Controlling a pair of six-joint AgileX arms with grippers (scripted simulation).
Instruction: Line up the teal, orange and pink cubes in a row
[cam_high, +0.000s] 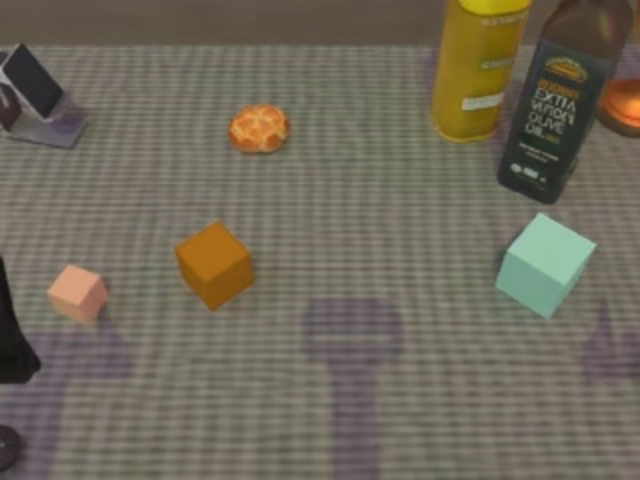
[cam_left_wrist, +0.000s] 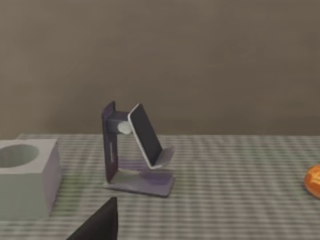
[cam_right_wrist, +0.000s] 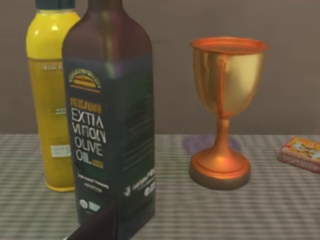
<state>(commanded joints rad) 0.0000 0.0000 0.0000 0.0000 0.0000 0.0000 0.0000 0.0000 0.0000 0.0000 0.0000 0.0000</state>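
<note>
1. The three matte cubes are lying apart, not yet in a row. Taking the dark orange matte cube (cam_high: 213, 264) as the landmark: the small salmon-pink matte cube (cam_high: 78, 292) is sitting near it on the top view's left and slightly nearer the camera's edge of the table, while the large pale teal matte cube (cam_high: 545, 264) is resting well apart on the right.

2. The relation the coming move is turning on, as I judge it: the left arm (cam_high: 12, 340), showing only as a dark shape at the left edge, is standing nearest the pink cube, so pink and orange are falling to it. The teal cube is lying toward the right arm's side; that arm is out of the top view.

3. Neither pincer's fingers are showing clearly; only a dark sliver is appearing in each wrist view, so I cannot tell how far open they are or whether they are holding anything.

4. All three cubes are sitting twisted to different angles, so a grasp will be needing the fingers squared to the faces.

5. Counting: three cubes; one round orange-and-white bun (cam_high: 259, 129) beyond the orange cube; two bottles, a yellow plastic one (cam_high: 478, 65) and a dark olive-oil one (cam_high: 556, 95), beyond the teal cube; one copper goblet (cam_right_wrist: 226, 110); one phone on a stand (cam_left_wrist: 140, 150).
</note>
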